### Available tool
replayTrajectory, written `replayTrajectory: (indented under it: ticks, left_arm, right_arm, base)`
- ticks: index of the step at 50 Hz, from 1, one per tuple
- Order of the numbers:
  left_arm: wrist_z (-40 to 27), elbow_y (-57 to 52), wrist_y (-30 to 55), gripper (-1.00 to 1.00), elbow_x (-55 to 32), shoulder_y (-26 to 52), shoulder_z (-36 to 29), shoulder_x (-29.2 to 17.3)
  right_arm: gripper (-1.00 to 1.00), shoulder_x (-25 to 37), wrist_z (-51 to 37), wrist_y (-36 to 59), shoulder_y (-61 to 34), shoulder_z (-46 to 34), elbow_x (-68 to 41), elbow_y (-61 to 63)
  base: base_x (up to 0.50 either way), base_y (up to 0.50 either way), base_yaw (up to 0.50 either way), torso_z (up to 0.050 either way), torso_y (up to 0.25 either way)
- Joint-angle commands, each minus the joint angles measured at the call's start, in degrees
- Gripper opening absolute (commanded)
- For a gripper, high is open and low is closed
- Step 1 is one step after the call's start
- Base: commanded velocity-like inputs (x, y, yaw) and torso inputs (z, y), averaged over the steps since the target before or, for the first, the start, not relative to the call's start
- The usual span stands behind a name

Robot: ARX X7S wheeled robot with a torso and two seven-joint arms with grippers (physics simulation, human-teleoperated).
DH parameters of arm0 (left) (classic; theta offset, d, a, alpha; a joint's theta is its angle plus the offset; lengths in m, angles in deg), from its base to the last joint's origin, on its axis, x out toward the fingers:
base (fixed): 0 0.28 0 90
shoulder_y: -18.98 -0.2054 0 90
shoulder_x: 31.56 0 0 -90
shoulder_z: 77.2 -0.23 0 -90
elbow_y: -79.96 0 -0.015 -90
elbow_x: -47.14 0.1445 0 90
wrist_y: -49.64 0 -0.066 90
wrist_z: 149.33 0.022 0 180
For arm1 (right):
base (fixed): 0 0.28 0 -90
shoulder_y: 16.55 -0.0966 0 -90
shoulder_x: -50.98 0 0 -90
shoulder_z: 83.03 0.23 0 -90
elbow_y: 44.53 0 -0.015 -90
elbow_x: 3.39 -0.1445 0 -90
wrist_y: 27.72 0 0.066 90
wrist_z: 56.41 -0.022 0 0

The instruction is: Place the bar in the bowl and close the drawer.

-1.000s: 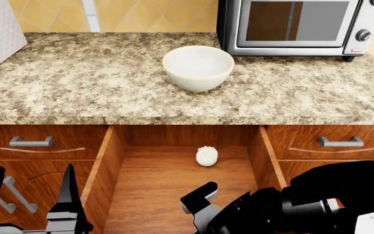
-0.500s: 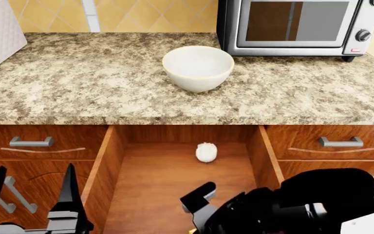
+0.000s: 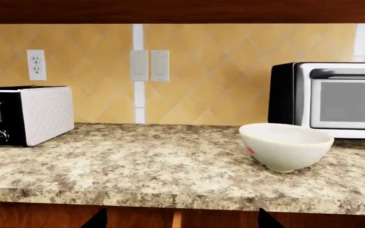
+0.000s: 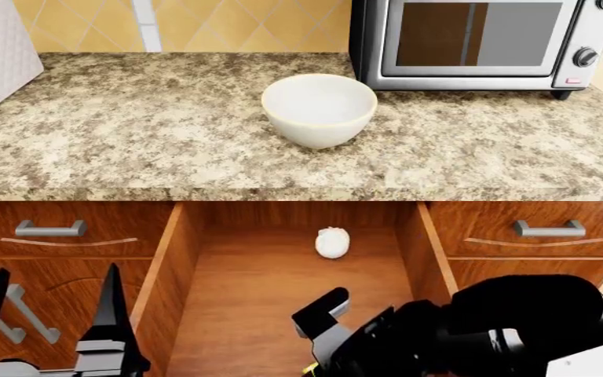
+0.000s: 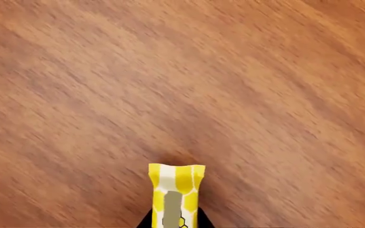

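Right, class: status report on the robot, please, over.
Left gripper open. Right gripper shut on bar, over open drawer. Bowl empty on counter. White lump in drawer.

No readable words, brands or numbers appear in any view. The yellow-and-white wrapper at the bottom centre of the right wrist view carries only a blotchy pattern and a grey stripe, with no letters to make out. The bowl at the right of the left wrist view bears a small pink mark that cannot be read as a sign, and the markings by the toaster oven knobs at the upper right of the head view are too small to tell.
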Motion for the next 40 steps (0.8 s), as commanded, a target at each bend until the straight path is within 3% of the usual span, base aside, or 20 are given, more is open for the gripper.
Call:
replayTrajectory:
  ticks: [1,29,32,40]
  left_arm:
    - [-0.06,-0.01,-0.05,1.00,-0.01,-0.11,0.12,-0.08]
    - [-2.26,-3.87,5.27,1.00,1.17,0.49,0.59,-0.28]
    - [-0.40,-5.84,5.23,1.00,-4.93,3.37,2.61,-3.39]
    - [8.65,-4.84,10.73,1.00,-22.00,13.62,8.99,-4.02]
  right_arm:
    - [-1.00,1.04,-0.25,-0.36,2.24,-0.80,-2.91,2.91]
    - [-1.00,14.18,-12.89,-4.43,-16.77,7.34,-0.85,29.68]
    - [-1.00,15.39,-13.59,-4.54,-18.65,8.22,-0.76,31.41]
    - [-1.00,20.37,-15.03,-2.86,-28.20,12.08,-2.23,37.78]
  base:
    - [0.00,0.00,0.00,0.000,0.000]
    - [0.00,0.00,0.00,0.000,0.000]
    - [0.00,0.00,0.00,0.000,0.000]
    - [0.00,0.00,0.00,0.000,0.000]
